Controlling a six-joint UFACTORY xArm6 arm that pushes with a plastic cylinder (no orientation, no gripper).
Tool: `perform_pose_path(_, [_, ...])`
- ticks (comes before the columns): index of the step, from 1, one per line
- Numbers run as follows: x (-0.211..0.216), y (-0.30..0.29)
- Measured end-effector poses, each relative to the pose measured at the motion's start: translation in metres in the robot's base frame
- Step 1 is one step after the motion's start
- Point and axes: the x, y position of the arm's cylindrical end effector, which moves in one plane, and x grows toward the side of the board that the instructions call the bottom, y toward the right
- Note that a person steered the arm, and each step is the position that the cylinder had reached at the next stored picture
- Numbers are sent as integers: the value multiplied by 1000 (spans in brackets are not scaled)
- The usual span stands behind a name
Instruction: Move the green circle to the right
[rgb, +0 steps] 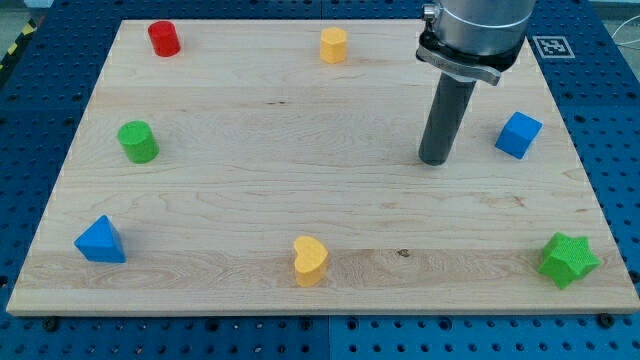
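End effector my tip bare, holding nothing; green circle well apart at view's left

Pale wooden board, blue perforated table around it, fiducial marker at upper right

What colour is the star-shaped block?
Green: the star sits at the camera view's bottom right corner.

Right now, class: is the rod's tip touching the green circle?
Apart. The camera view shows my tip far toward the view's right of the green circle, with bare board between.
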Motion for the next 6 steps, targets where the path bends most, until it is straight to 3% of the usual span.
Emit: perform_pose_path(6, [-2, -176])
